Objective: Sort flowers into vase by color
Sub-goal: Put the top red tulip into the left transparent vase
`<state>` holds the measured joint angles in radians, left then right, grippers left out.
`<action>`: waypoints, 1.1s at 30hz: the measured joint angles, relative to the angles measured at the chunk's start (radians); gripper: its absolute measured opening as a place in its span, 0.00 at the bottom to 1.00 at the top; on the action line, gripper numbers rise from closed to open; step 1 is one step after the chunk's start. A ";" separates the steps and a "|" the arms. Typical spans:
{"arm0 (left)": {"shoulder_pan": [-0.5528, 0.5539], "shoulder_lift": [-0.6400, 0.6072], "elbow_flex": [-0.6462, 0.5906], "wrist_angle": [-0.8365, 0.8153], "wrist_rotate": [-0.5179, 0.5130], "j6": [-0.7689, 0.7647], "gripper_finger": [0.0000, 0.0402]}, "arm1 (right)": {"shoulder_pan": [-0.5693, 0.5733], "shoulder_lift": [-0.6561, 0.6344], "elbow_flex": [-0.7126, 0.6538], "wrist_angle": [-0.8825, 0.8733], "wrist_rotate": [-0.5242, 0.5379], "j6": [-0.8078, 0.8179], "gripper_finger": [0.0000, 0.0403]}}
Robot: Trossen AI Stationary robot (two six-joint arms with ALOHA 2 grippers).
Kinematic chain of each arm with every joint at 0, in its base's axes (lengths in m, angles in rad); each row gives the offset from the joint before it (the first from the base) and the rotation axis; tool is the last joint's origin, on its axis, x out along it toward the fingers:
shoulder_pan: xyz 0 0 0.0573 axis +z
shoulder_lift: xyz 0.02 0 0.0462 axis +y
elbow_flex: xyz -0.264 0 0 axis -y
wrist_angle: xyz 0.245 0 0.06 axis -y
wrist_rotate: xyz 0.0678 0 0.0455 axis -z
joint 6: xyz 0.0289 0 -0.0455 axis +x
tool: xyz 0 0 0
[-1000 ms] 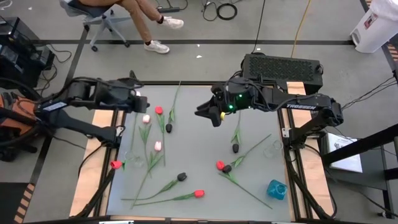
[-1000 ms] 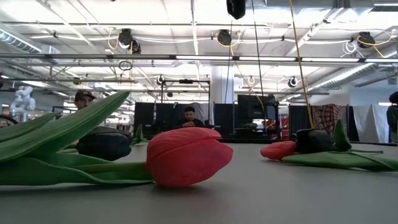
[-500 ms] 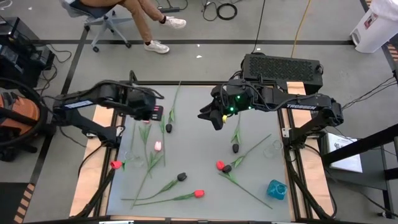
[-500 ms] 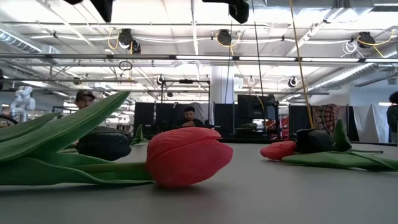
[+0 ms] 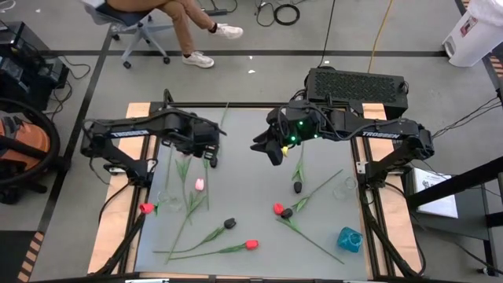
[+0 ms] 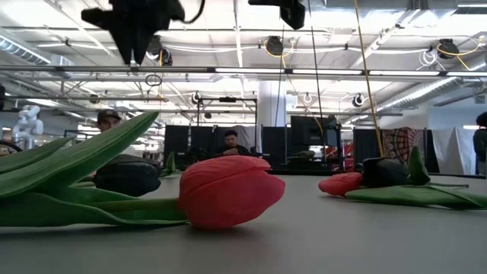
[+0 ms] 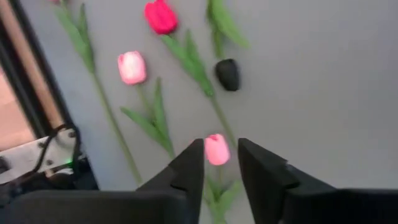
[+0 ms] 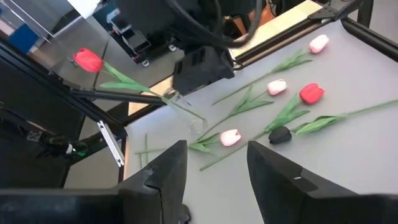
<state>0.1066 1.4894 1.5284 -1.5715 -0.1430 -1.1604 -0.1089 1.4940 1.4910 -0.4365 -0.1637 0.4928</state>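
Observation:
Several tulips lie flat on the grey table [image 5: 330, 157]: a pink head [image 5: 200, 184], black heads [image 5: 229, 224] [image 5: 298, 187] and red heads [image 5: 251, 244] [image 5: 277, 208]. My left gripper [image 5: 208, 149] hangs open above the table's left half, pointing down. In the left wrist view a pink tulip head [image 7: 216, 149] shows between its fingertips, well below them. My right gripper [image 5: 267, 151] hovers open over the table's middle, holding nothing. One red tulip [image 8: 87, 60] has its stem in a clear vase [image 8: 185, 113] standing at the left.
A second clear vase [image 5: 343, 187] stands near the right edge and a blue object [image 5: 350, 238] at the near right. More heads lie under the left gripper: pink [image 7: 132, 67], red [image 7: 160, 17], black [image 7: 227, 74]. A seated person [image 5: 169, 20] is beyond the far edge.
My left gripper has come down. It has tipped from slanting forward to pointing straight down over the tulips. It has also entered the top of the low view. My right arm has stayed in place.

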 joint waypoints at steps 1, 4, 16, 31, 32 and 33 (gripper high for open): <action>0.004 0.001 -0.016 -0.001 0.004 0.013 0.31 | 0.000 0.000 0.000 -0.007 0.000 -0.004 0.40; 0.021 -0.001 -0.061 -0.002 0.021 0.023 0.38 | 0.000 0.000 0.000 -0.027 0.000 -0.008 0.40; 0.093 -0.001 -0.238 0.262 0.113 0.098 0.45 | 0.001 0.000 0.000 -0.075 0.000 -0.015 0.40; 0.159 0.000 -0.471 0.483 0.151 0.101 0.45 | 0.013 0.000 0.000 -0.079 0.001 -0.017 0.40; 0.163 -0.001 -0.480 0.506 0.151 0.101 0.45 | 0.013 0.000 0.000 -0.079 0.001 -0.017 0.40; 0.166 -0.001 -0.491 0.527 0.152 0.100 0.45 | 0.013 0.000 0.000 -0.078 0.001 -0.015 0.40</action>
<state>0.2728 1.4883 1.0370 -1.0445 0.0088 -1.0602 -0.0959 1.4940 1.4910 -0.5149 -0.1627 0.4777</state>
